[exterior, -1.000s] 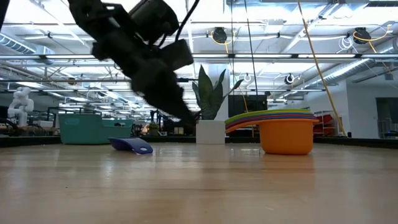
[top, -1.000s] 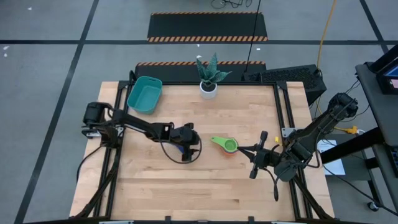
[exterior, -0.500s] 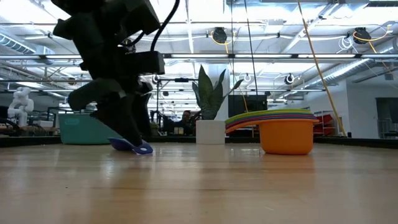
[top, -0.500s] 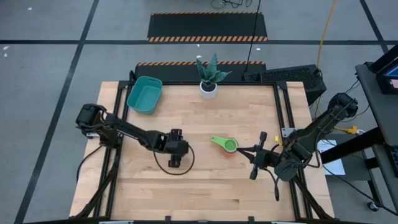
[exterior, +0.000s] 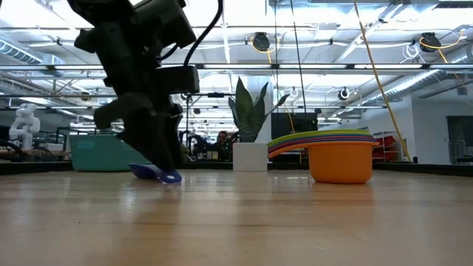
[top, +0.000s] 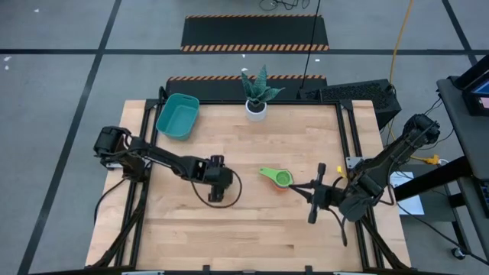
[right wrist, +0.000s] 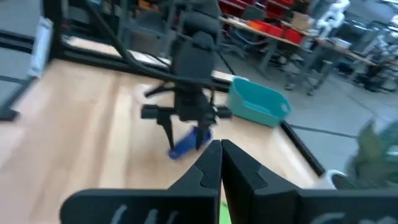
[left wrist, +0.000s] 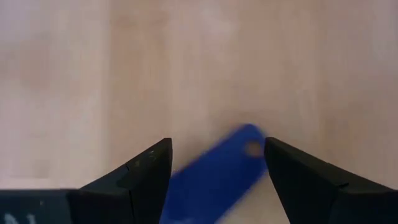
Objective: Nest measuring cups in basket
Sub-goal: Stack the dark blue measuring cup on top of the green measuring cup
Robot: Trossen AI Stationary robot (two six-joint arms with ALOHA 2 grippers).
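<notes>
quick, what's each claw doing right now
left claw: open, down around the dark blue measuring cup on the table, not gripping it.
right claw: shut, holding nothing.

Cup stack (top: 283,179) — right of claw (top: 215,195)

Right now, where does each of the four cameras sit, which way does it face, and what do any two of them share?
High: overhead, straight down on the table; both arms, basket, cup stack.
Low: table height, level across into the room; left arm over the blue cup, stack at right.
Left wrist: down past its open tool straddling the blue cup's handle.
Right wrist: across the table past its shut tool at the left arm, blue cup, basket.
Shared: blue cup in low and both wrist views.
</notes>
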